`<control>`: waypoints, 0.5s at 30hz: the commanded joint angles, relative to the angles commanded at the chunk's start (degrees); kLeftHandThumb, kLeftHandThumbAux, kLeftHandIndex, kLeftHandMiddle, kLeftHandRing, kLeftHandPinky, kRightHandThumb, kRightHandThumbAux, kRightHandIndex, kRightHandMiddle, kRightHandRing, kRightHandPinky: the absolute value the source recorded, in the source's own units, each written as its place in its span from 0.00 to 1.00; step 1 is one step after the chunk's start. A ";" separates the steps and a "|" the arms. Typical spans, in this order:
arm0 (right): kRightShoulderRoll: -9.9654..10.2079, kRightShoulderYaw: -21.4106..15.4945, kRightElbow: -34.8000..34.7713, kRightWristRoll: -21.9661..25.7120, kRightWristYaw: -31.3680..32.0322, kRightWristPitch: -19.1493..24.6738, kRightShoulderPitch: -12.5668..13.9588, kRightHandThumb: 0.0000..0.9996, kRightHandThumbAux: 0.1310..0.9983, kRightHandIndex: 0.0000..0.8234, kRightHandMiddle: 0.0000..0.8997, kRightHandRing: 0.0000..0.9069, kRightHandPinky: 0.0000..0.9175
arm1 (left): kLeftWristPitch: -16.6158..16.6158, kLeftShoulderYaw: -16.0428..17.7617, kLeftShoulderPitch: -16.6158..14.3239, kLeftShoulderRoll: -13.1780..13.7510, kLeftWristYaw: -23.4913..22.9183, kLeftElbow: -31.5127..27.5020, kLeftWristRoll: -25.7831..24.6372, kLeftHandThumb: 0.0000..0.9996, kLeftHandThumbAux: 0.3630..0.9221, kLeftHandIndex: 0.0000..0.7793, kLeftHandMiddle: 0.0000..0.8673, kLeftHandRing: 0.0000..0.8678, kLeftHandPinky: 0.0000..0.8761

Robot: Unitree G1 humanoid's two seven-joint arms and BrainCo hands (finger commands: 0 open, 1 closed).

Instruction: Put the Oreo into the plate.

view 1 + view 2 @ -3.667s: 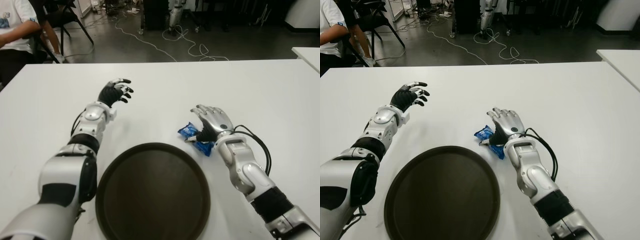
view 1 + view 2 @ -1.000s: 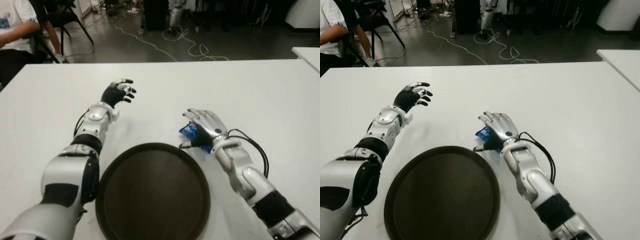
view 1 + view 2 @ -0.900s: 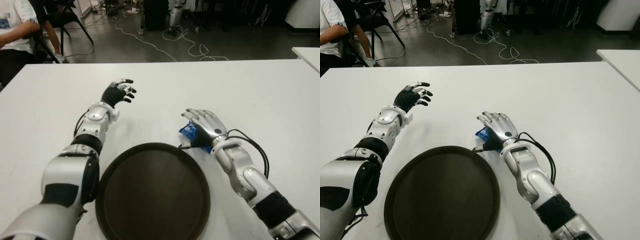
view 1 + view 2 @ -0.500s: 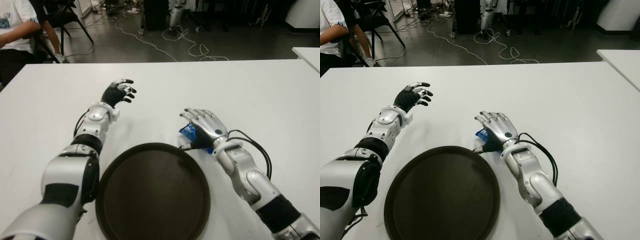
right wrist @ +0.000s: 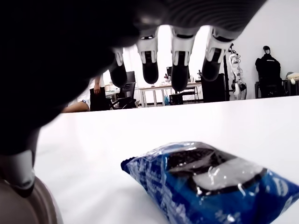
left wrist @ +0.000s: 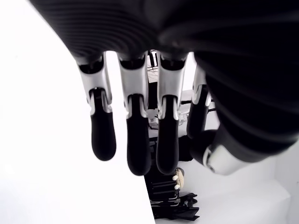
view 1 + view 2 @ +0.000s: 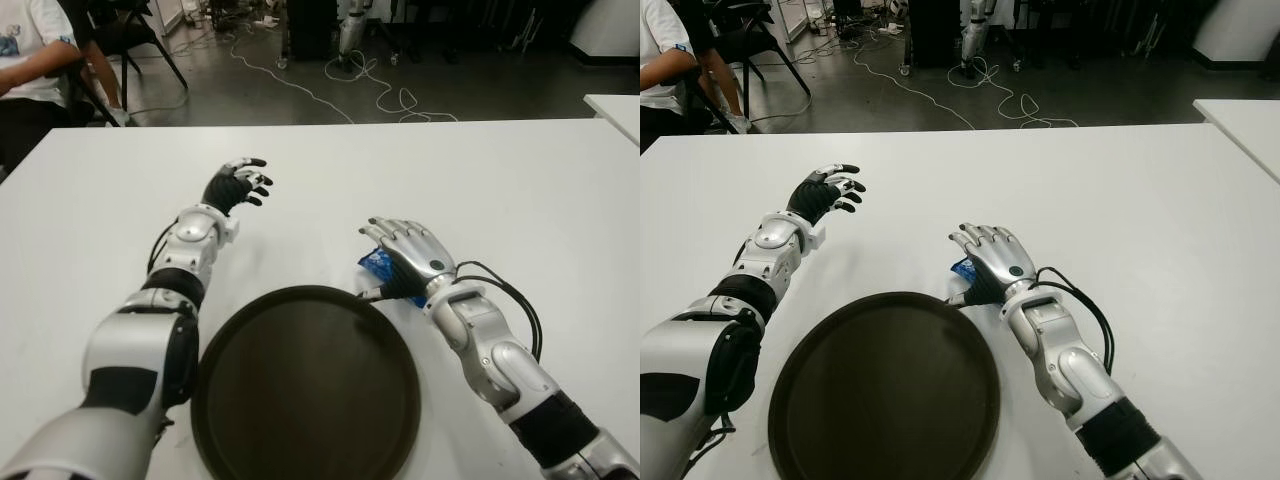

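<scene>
Lying mostly hidden under the right hand's [image 7: 408, 258] spread fingers [image 5: 180, 65]: the Oreo pack [image 7: 378, 265]. Getting cut off beyond the thumb, at the wrist view's edge: the plate [image 5: 32, 205].

Broad white matte table [image 7: 520, 180], round dark brown plate [image 7: 305, 385] at the near edge around the middle, small blue crinkled Oreo packet [image 5: 212, 179] lying on the top just beyond the plate's right rim

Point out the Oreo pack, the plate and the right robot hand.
Oreo pack [image 5: 212, 184]: right wrist view, middle of the blue wrapper.
Plate [image 7: 300, 385]: left eye view, bare dark centre.
Right robot hand [image 7: 412, 255]: left eye view, back of the hand, over the pack.
</scene>
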 joint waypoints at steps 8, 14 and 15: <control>0.77 0.23 2.38 -0.92 -0.71 1.39 -0.88 0.00 0.44 0.07 0.14 0.15 0.15 | -0.44 -0.11 -0.01 0.10 -0.31 -0.05 0.13 0.10 0.50 0.38 0.54 0.56 0.55; 1.41 0.25 3.91 -0.80 -1.19 2.35 -1.56 0.00 0.43 0.07 0.14 0.15 0.15 | -0.54 -0.12 0.04 0.10 -0.18 -0.02 0.18 0.10 0.51 0.38 0.54 0.56 0.55; 1.47 0.27 4.08 -0.78 -1.25 2.44 -1.65 0.00 0.43 0.07 0.14 0.15 0.15 | -0.54 -0.12 0.05 0.10 -0.16 -0.02 0.18 0.10 0.52 0.38 0.54 0.56 0.55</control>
